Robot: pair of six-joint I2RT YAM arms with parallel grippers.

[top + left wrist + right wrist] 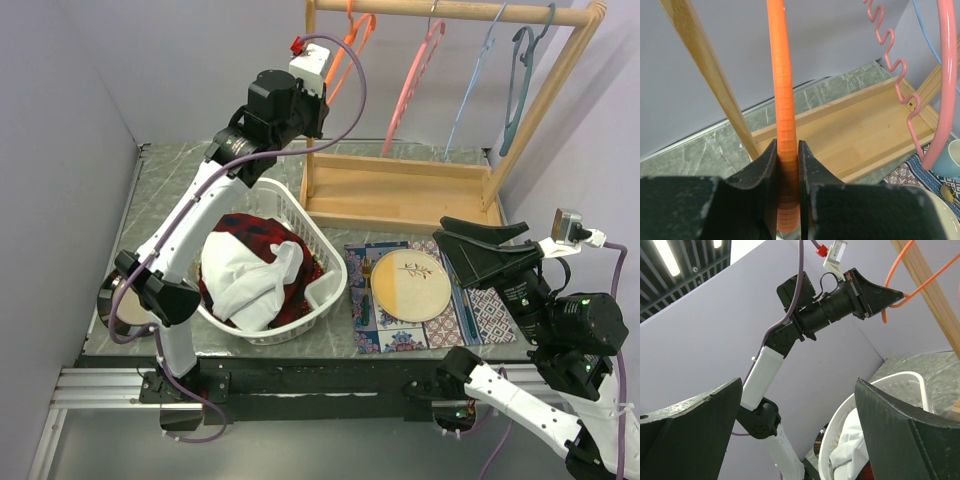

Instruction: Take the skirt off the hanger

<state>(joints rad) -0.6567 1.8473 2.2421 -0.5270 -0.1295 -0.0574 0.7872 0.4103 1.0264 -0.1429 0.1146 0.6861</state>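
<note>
Left gripper clenched on orange hanger at the rack. Right gripper spread wide, in front of rack. Pink hanger hangs on rack. Skirt in basket, beside rack.

White links, black joints, purple cables.

skirt: red/dark tartan, bunched up in the white laundry basket at the table's front left. mostly buried under a white cloth (plaid shows only at the back and right of the heap). hanger: salmon-pink, thin, bare, hooked over the wooden rail, hanging between the orange hanger and the light blue hanger. well apart from the skirt.
</note>
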